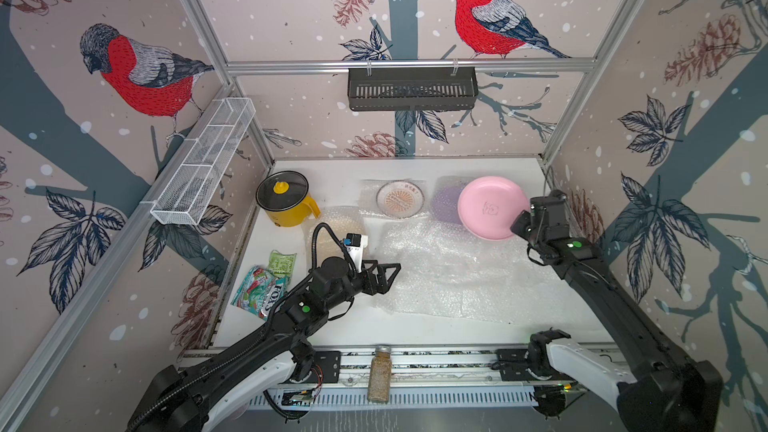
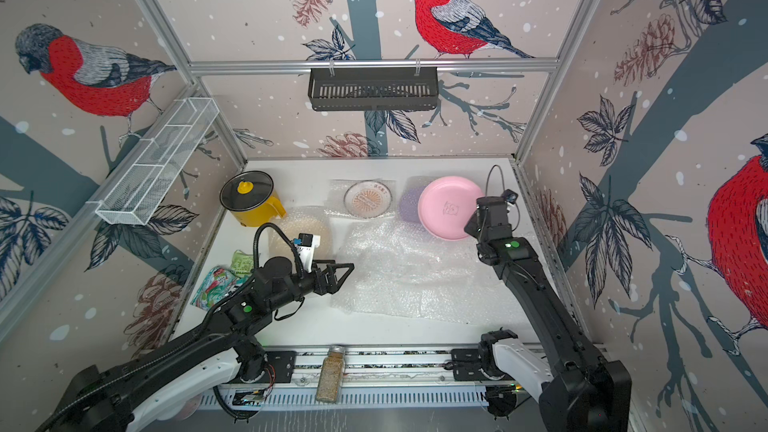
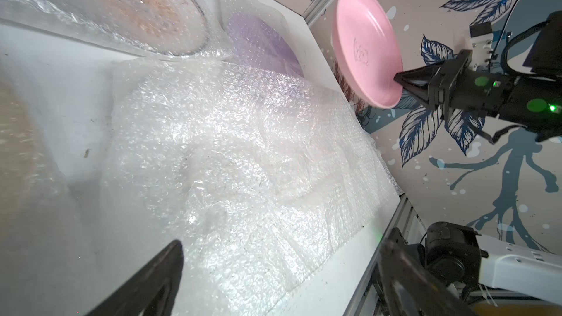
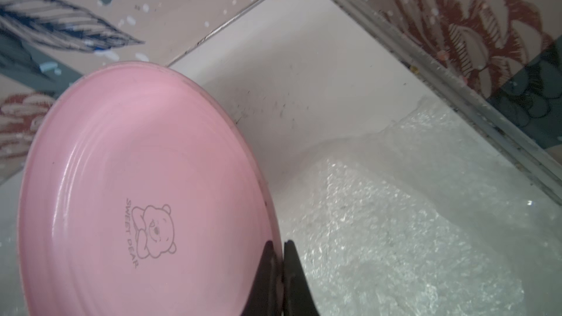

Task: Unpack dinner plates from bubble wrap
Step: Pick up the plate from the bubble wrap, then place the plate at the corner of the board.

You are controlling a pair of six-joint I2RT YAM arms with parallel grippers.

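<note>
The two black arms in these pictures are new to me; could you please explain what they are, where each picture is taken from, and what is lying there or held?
They are two robot arms at a white table. Two pictures look down from overhead; the other two come from cameras on the arms' wrists. The right fingers pinch the rim of a pink plate, tilted above the table. The left fingers stand open and empty near a loose sheet of bubble wrap. Three more lie wrapped: the orange-patterned plate, lilac plate and cream plate. A yellow pot and snack bags sit nearby.
</note>
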